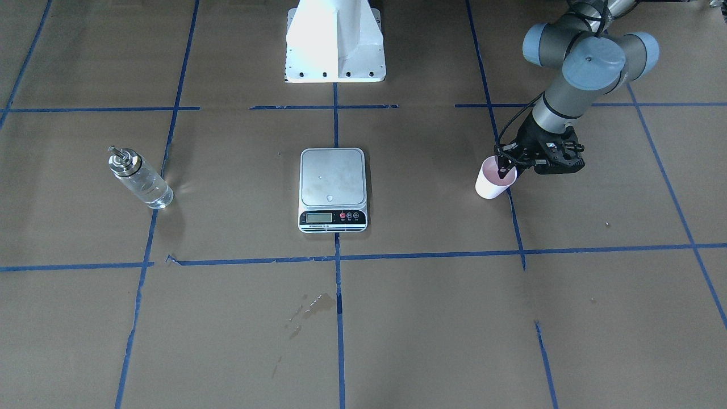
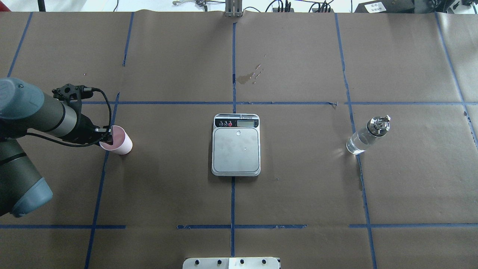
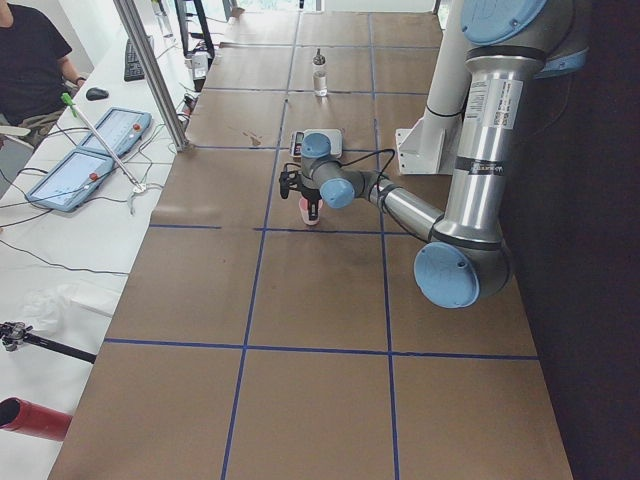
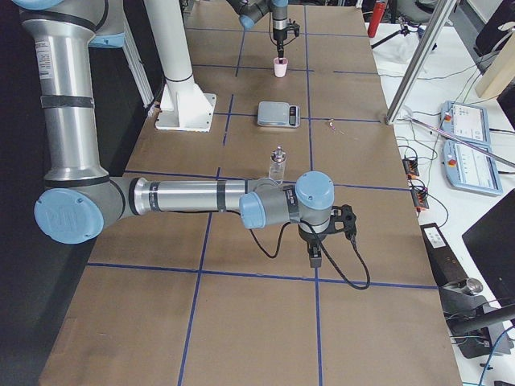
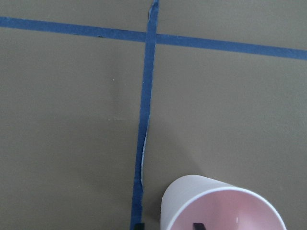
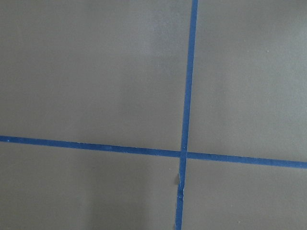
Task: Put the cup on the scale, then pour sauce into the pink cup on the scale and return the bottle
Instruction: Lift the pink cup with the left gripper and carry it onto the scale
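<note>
**A:** What has the left hand got hold of?

**B:** Nothing gripped. It is down at the cup with its fingers apart, astride the rim. One tip is inside the pink hollow and one is outside. The wrist view shows a gap to the wall on either side.

**A:** And the cup itself?

**B:** It stands on the counter, mouth up, right under that hand.

**A:** The scale?

**B:** The scale is well apart from that hand, off toward the robot's right. The bottle stands upright farther out the same way, beyond the scale.

**A:** The right hand?

**B:** The right hand hangs high over the counter, apart from the bottle. Whether it is open or closed, I cannot tell.
</note>
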Tool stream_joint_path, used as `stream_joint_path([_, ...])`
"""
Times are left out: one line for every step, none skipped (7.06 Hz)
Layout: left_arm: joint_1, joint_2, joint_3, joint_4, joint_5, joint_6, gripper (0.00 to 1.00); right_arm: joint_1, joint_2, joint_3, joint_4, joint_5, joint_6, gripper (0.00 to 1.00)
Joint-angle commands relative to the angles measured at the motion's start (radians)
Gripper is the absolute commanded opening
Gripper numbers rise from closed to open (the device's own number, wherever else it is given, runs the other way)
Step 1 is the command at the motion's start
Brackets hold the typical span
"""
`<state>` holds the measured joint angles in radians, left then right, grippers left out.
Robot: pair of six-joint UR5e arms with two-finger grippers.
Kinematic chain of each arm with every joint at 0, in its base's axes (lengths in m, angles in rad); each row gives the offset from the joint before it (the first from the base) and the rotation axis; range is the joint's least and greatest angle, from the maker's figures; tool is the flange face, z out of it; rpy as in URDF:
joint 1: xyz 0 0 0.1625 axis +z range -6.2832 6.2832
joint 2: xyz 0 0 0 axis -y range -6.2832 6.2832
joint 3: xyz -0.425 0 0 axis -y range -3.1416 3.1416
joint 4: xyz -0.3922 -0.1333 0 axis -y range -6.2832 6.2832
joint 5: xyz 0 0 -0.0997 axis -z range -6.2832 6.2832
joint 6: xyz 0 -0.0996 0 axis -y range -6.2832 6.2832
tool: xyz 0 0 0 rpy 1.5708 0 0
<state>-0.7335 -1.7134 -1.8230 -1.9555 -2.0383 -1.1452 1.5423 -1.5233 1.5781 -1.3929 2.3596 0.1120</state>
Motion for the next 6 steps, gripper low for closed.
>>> stream_joint_path([0.008,-0.002,-0.008,0.022,0.001,-0.010,0.00,0.001,0.000,-0.001,-0.002,0.001,0.000,1.00])
stream_joint_path([0.000,-0.009,-0.054,0.091,0.001,-0.010,0.00,0.001,0.000,-0.001,-0.005,0.001,0.002,1.00])
stream_joint_path([-0.003,-0.038,-0.112,0.187,0.001,-0.010,0.00,0.001,0.002,-0.001,-0.006,0.001,0.002,1.00])
stream_joint_path([-0.006,-0.120,-0.146,0.305,0.001,-0.010,0.00,0.001,0.002,-0.003,-0.008,0.003,0.002,1.00])
stream_joint_path([-0.007,-0.276,-0.141,0.486,0.001,-0.010,0.00,0.001,0.002,-0.001,-0.008,0.018,0.002,1.00])
stream_joint_path([-0.006,-0.390,-0.130,0.585,0.001,-0.027,0.00,0.001,0.002,0.002,0.000,0.015,0.000,1.00])
